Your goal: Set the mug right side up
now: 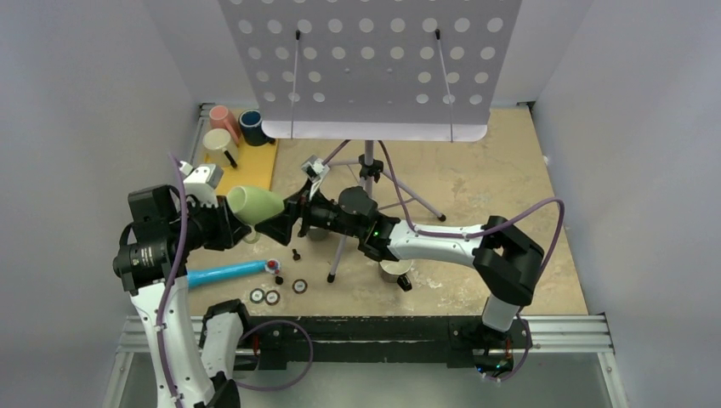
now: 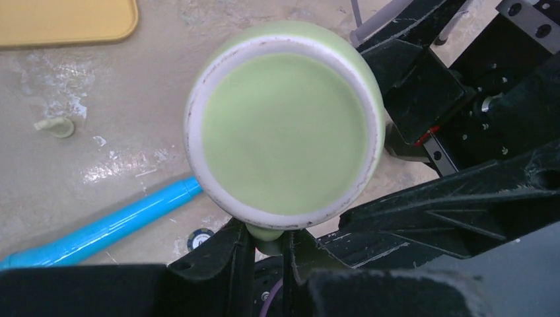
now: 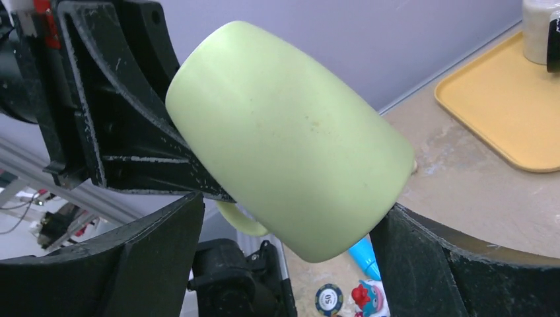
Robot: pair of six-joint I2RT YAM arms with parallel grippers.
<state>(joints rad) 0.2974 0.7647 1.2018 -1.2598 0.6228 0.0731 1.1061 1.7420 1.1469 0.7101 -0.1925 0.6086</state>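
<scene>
The pale green mug point(image 1: 255, 204) is off the table, tilted on its side. My left gripper point(image 1: 241, 223) is shut on its handle point(image 2: 267, 236); the left wrist view looks onto the mug's flat base point(image 2: 284, 125). My right gripper point(image 1: 279, 219) is open, with one finger on each side of the mug's body point(image 3: 284, 139). Its right finger point(image 3: 422, 264) is at the mug's lower edge, and its left finger point(image 3: 152, 251) stands apart from it. The mug's opening is hidden in all views.
A yellow tray point(image 1: 255, 161) at the back left holds pink, blue and cream cups. A blue tube point(image 1: 225, 273), a small toy point(image 1: 274, 266) and poker chips point(image 1: 272, 297) lie below the mug. A music stand point(image 1: 366, 68) and its tripod legs point(image 1: 408, 200) stand behind.
</scene>
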